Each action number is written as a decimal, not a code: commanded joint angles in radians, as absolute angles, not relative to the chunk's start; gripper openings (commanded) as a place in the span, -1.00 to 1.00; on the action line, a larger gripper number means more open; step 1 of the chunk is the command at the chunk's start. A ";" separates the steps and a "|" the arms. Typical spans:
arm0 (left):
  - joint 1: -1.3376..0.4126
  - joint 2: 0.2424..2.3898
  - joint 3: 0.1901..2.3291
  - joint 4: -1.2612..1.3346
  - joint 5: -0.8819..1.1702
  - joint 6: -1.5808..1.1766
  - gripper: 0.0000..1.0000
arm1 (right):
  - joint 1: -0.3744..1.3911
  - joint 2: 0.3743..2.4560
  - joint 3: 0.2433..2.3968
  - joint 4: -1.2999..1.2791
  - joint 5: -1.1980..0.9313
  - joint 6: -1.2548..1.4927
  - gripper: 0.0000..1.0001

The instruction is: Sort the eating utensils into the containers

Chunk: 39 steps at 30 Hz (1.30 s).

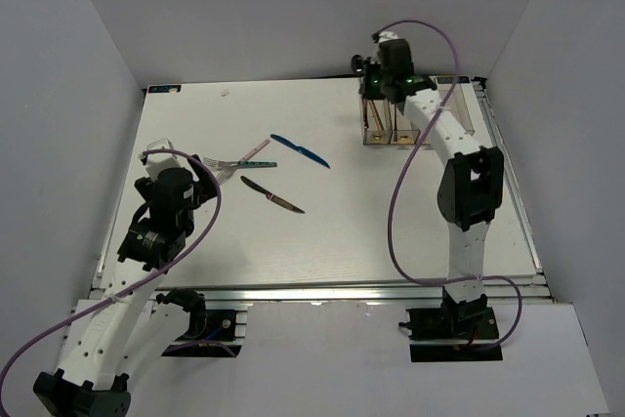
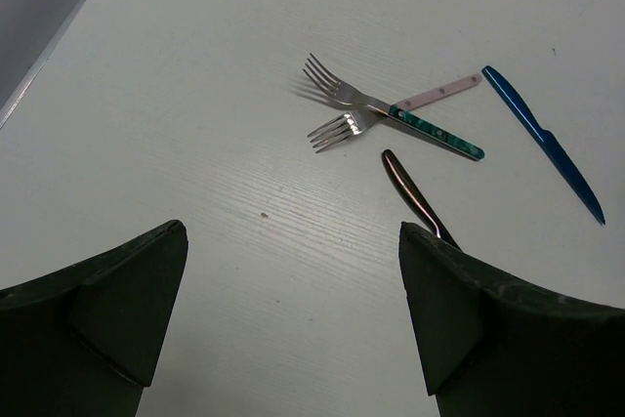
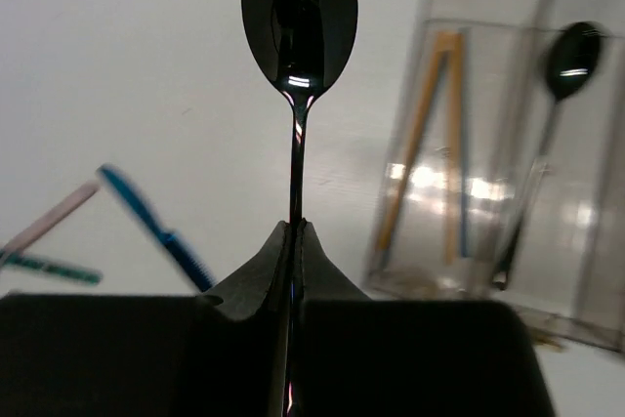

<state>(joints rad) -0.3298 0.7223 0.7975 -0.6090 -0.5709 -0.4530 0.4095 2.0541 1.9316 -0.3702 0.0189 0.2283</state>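
Observation:
My right gripper (image 3: 295,225) is shut on the handle of a black spoon (image 3: 298,17) and holds it up in the air beside the clear containers (image 3: 488,144). One bin holds orange chopsticks (image 3: 430,134), the bin to its right another black spoon (image 3: 566,61). On the table lie two forks (image 2: 342,109), one with a green handle (image 2: 439,134) and one with a pink handle, a dark knife (image 2: 410,192) and a blue knife (image 2: 542,139). My left gripper (image 2: 293,241) is open above bare table, just short of the dark knife. In the top view the right gripper (image 1: 376,70) hangs over the containers (image 1: 391,129).
White walls enclose the table on three sides. The right arm (image 1: 469,183) stretches along the table's right side to the back. The left arm (image 1: 161,212) stands at the left edge. A purple cable (image 1: 395,212) loops from the right arm.

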 commanded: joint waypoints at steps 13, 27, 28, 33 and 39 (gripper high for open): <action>-0.334 0.761 0.805 -0.594 -0.526 -0.437 0.96 | 0.141 2.351 2.220 -0.414 0.009 0.232 -1.00; -0.334 0.770 0.804 -0.592 -0.515 -0.433 0.96 | 0.124 2.361 2.212 -0.419 0.043 0.224 0.52; -0.334 0.767 0.804 -0.591 -0.515 -0.433 0.96 | 0.124 2.355 2.223 -0.428 0.043 0.222 0.53; -0.334 0.767 0.805 -0.592 -0.522 -0.436 0.96 | 0.132 2.217 2.166 -0.456 0.017 0.264 0.56; -0.334 0.785 0.810 -0.598 -0.534 -0.440 0.96 | 0.302 1.915 1.768 -0.385 -0.057 0.236 0.79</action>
<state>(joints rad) -0.3305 0.7807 0.7975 -0.6018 -0.5228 -0.4419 0.1829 2.0766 1.8500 -0.4454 -0.0029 0.2573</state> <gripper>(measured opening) 0.980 0.891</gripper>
